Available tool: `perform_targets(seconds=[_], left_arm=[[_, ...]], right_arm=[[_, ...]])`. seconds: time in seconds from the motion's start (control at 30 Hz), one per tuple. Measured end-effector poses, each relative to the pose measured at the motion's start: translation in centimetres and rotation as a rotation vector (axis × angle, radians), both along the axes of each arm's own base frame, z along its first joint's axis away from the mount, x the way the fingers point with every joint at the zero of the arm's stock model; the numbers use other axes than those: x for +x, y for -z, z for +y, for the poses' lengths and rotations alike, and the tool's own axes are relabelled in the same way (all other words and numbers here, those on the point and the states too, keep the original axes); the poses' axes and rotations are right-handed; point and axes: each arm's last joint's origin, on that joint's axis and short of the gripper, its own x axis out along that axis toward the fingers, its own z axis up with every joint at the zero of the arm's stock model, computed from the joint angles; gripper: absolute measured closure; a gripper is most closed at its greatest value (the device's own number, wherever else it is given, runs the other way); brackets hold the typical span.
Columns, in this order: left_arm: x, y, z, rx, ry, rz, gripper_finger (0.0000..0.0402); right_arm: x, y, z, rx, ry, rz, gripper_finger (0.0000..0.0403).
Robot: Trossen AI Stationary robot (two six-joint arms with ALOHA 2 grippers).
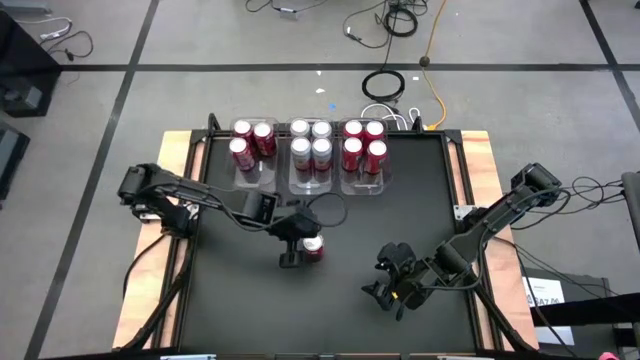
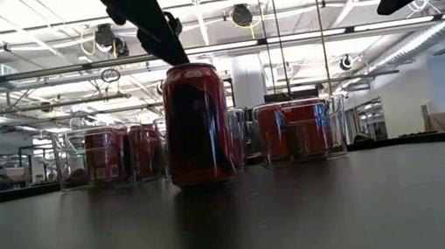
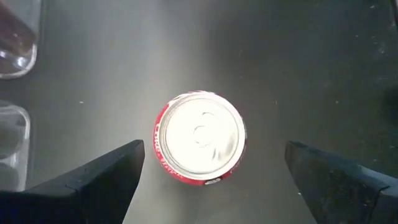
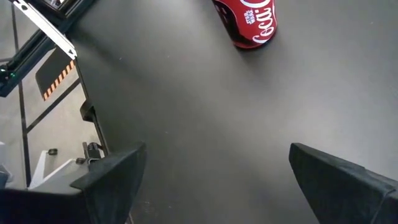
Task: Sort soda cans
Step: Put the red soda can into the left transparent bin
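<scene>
Black matte tabletop (image 1: 420, 200) holds three clear plastic bins (image 1: 310, 182) filled with cans. Nearer than the bins, one red aluminium soda can (image 3: 199, 138) stands upright, alone. Directly above it hangs the left gripper (image 3: 214, 180), fingers spread wide, empty. Right gripper (image 4: 217, 180), likewise open, waits well apart. Light, thin-walled, smooth: grasp mid-body, gently.

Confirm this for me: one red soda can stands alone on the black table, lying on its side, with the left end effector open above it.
One detail is wrong: the red soda can is upright, not on its side, as the low view shows. The rest holds: it stands alone on the black table, with the left end effector open above it.
</scene>
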Motion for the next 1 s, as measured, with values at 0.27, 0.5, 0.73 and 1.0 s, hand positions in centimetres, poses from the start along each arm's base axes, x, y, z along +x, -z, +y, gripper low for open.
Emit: perform_targets(seconds=[0.27, 0.5, 0.73, 1.0], left_arm=[[0.8, 1.5, -0.1, 0.045, -0.019, 0.036, 0.0004], [1.4, 2.9, -0.1, 0.054, -0.025, 0.078, 0.0004], [2.2, 4.1, -0.3, 0.053, -0.027, 0.084, 0.0004], [2.5, 4.1, -0.3, 0.061, -0.025, 0.052, 0.0006]], right_arm=[[0.0, 0.0, 0.0, -0.01, -0.006, 0.005, 0.0016], [0.0, 0.0, 0.0, -0.01, -0.007, 0.004, 0.0016], [0.0, 0.0, 0.0, -0.011, -0.007, 0.005, 0.0016], [0.0, 0.0, 0.0, -0.013, -0.01, 0.005, 0.0016]])
